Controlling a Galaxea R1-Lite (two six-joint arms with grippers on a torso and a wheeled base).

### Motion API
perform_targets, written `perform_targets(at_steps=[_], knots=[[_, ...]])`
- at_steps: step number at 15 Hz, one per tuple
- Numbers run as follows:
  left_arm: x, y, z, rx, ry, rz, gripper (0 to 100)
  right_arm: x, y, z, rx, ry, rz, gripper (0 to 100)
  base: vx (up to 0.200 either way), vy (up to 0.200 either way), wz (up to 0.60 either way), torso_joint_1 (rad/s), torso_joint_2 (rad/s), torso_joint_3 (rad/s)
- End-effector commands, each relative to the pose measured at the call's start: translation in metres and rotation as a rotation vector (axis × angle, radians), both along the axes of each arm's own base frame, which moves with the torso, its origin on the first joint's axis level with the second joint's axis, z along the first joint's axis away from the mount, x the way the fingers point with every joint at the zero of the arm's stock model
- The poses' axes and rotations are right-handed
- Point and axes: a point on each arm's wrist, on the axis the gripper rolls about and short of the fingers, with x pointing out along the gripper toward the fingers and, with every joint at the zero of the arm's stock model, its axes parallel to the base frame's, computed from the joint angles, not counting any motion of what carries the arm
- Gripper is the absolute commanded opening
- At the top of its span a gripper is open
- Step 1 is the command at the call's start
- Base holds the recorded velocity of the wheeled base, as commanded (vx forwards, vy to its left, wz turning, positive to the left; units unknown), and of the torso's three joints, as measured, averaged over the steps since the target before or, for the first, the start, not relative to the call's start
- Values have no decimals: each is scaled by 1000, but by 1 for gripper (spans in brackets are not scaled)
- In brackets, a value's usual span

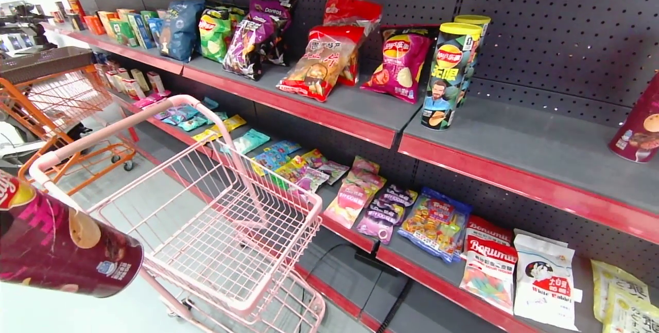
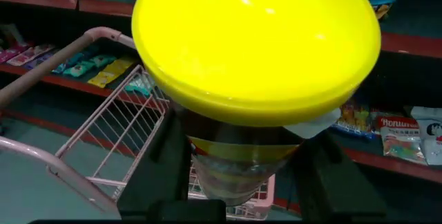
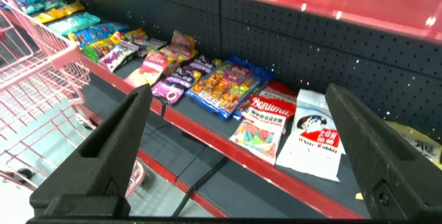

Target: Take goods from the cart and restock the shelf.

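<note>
A maroon chip can (image 1: pixel 62 240) with a yellow lid (image 2: pixel 255 41) hangs tilted at the lower left, above the handle end of the pink cart (image 1: pixel 226 230). My left gripper (image 2: pixel 242 175) is shut on the can's body, one dark finger (image 2: pixel 155 175) on each side. My right gripper (image 3: pixel 242 148) is open with nothing between its fingers, facing the lower shelf of candy bags (image 3: pixel 228 86). On the upper shelf (image 1: pixel 515 137), two yellow-lidded chip cans (image 1: pixel 448 75) stand upright, and another maroon can (image 1: pixel 638 122) stands at the far right.
Chip bags (image 1: pixel 319 63) line the upper shelf to the left of the cans, with bare board between the cans and the maroon can. An orange cart (image 1: pixel 56 101) stands behind the pink one. A black cable (image 1: pixel 396 297) lies on the floor under the shelf.
</note>
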Motion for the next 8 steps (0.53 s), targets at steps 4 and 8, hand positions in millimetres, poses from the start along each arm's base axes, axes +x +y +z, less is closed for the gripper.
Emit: perform_targets(at_steps=[4,8], knots=[[-19,0,-7,2,-2,15,0,0,0,0,-2,1,-1,100,0,0,-150,213,-538,-322],[-22,1,-8,9,-7,30,0,0,0,0,-2,1,-1,100,0,0,-600,29,-54,-34]])
